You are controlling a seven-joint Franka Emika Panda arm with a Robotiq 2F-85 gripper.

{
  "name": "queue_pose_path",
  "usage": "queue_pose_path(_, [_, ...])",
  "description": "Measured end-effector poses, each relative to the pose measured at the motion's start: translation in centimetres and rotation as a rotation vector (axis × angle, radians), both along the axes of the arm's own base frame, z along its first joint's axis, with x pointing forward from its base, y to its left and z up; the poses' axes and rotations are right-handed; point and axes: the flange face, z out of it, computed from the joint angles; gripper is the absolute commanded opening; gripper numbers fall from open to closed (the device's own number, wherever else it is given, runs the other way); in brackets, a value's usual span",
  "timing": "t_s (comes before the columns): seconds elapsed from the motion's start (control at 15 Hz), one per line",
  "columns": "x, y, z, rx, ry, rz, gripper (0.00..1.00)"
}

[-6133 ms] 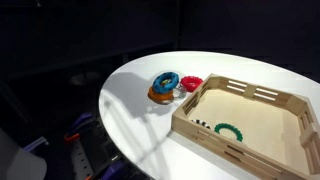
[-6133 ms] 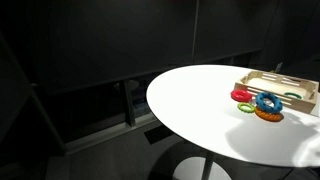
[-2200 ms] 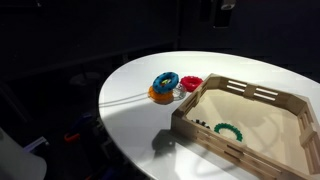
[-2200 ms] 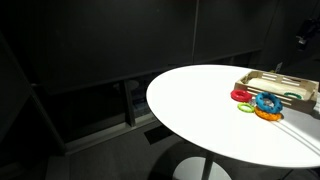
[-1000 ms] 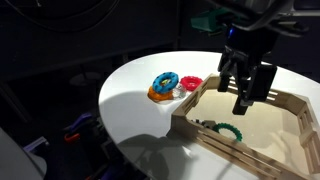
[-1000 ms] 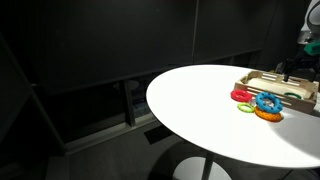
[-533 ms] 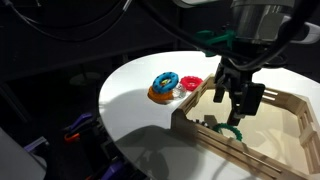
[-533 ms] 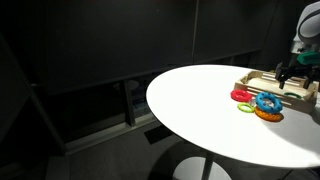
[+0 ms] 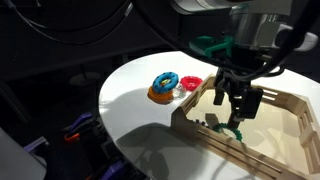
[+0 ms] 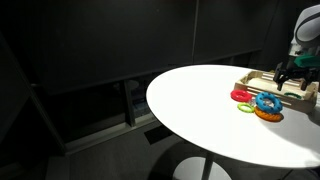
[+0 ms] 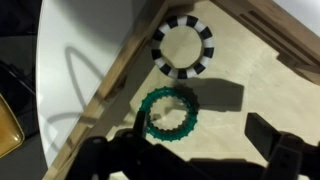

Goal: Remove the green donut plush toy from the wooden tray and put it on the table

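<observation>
On the left of the white bench (image 9: 130,112), a blue donut leaning on an orange one (image 9: 165,85) and a red ring (image 9: 191,84) lie outside the wooden tray (image 9: 200,131), just beside its corner. The green donut plush toy (image 9: 230,131) lies flat on the tray floor, close to the nearer side wall. The wrist view shows it near that wall, with a black-and-white striped ring (image 11: 183,46) just beside it but not touching. The hand (image 9: 236,112) hangs inside the tray outline directly above the green toy, pointing down. Its fingers (image 11: 285,150) stand apart with nothing between them, and the toy is not yet gripped. Judged from this position, the step in hand is the descent for the grasp, and removal from the tray has not begun. Hazards follow. The toy is close to the tray wall, so a finger on that side may strike or ride up the wood and shift the whole tray across the bench. The toy is thin and lies flat, so if the hand stops too high the pads may close over it without catching it. Soft plush may fold and slip out during the lift. A small sideways error toward the striped ring may pinch that ring as well, or in place of the green toy.
</observation>
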Motion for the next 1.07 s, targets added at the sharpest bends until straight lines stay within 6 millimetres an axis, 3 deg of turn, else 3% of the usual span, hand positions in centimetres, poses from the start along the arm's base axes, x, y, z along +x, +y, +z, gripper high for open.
queue_pose_path(1.07, [0.8, 0.4, -1.7, 0.010, -0.037, -0.024, 1.00])
